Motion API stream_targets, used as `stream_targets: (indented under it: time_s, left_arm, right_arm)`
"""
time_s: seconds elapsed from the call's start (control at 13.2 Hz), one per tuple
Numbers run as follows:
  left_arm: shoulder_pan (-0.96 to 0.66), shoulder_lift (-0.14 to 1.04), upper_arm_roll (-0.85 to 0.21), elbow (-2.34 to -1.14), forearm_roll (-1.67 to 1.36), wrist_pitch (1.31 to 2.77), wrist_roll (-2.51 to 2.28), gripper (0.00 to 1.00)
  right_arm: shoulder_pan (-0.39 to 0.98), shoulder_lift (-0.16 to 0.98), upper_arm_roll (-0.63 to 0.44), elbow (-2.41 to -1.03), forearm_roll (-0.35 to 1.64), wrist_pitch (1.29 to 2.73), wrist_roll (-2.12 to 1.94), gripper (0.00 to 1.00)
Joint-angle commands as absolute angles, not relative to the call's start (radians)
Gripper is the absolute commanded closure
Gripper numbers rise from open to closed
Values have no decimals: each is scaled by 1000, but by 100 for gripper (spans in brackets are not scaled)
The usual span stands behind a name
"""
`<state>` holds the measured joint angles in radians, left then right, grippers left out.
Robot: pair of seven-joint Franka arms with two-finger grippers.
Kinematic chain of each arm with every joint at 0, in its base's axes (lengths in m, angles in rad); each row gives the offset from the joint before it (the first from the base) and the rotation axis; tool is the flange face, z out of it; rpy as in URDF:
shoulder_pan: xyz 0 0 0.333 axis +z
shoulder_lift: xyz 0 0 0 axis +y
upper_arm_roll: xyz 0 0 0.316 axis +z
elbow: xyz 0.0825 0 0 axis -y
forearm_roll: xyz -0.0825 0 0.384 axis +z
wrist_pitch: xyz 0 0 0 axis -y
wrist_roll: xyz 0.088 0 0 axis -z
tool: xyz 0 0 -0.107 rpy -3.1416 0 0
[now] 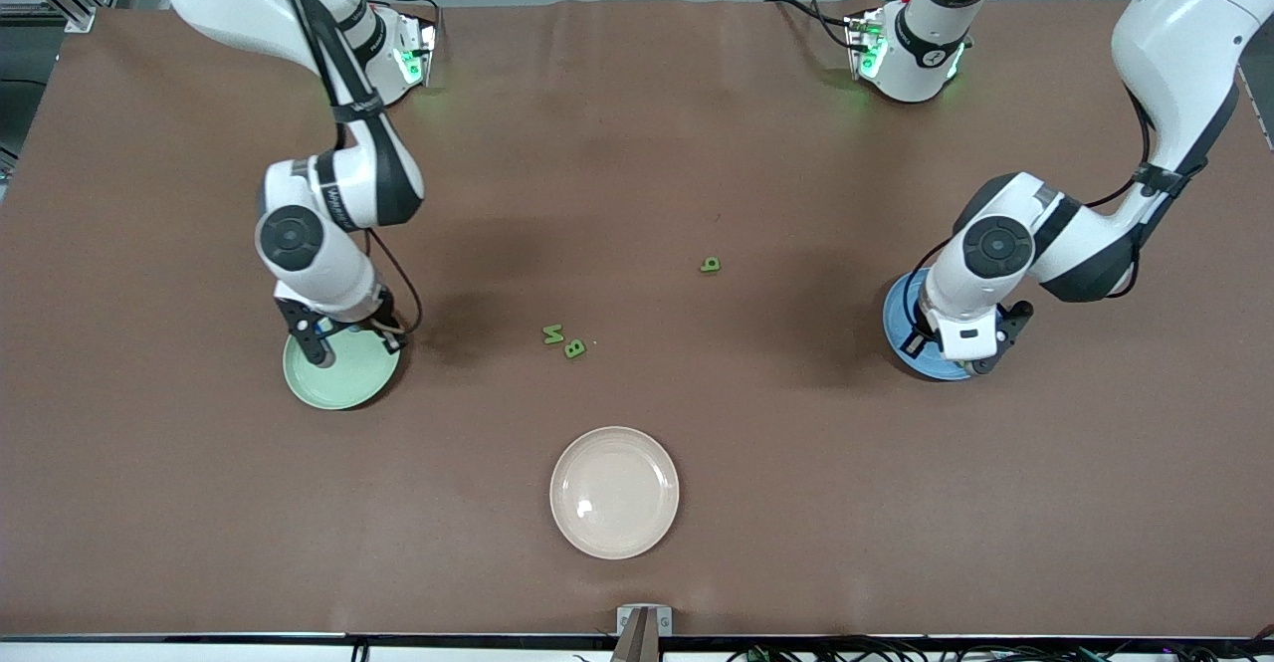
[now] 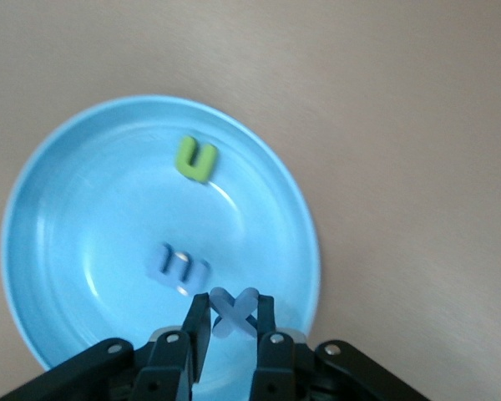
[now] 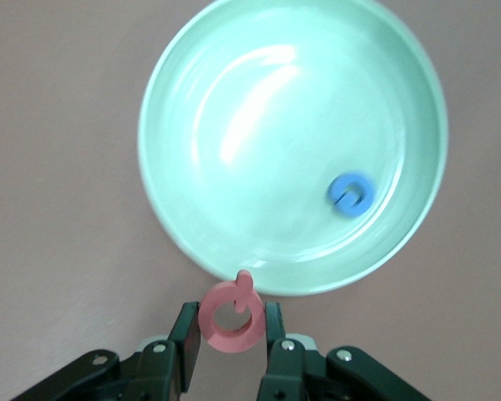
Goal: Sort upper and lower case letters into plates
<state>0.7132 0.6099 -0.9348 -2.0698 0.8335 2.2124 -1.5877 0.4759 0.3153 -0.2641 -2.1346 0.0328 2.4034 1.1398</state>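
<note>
Left gripper [image 2: 231, 313] clamped on blue letter [image 2: 234, 311] over sky blue plate [image 2: 33, 184], right gripper [image 3: 232, 322] clamped on red letter [image 3: 231, 315] over mint green plate [image 3: 175, 225] rim, three green letters [image 1: 563, 340] left on table [image 1: 896, 503].

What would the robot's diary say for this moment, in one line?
left gripper: shut on pale blue x letter, over sky blue plate | right gripper: shut on red letter, over mint plate

blue plate [image 1: 896, 316] half hidden by left arm
</note>
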Motion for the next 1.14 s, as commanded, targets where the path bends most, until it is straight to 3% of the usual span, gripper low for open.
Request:
stream_targets:
  time_s: [0.0,0.08,0.23,0.3,0.68,0.91,0.98,1.06]
  left_arm:
    - [756,617,-942,-2089,844,2192,-1578,83]
    - [770,621,-942,-2094,844,2192,-1577,69]
    - [775,623,-939,-2091,841,2187,-1560,17]
    - [773,623,-940,-2089,833,2181,-1572,4]
    - [741,617,-1037,-2069,761,2105,-1606,0]
    - [593,620,-1066,-2054,744,2091,-1664,0]
    - [540,624,-1065,-2048,742,2091,-1687,0]
    - [502,644,-1065,-2046,741,2092,-1709,0]
  right_arm:
    - [427,276,-249,-2192,26,2417,1065,100]
    - [414,290,-247,-2191,29,2430,1037,100]
    - [370,330,-245,-2187,46,2448,988,100]
    - [355,354,-242,-2187,55,2479,968,100]
    - [377,428,-221,-2174,178,2559,966,99]
    - [379,452,-221,-2166,178,2569,966,98]
    - [379,460,-221,-2166,178,2572,966,97]
    - [380,462,-221,-2166,178,2571,965,88]
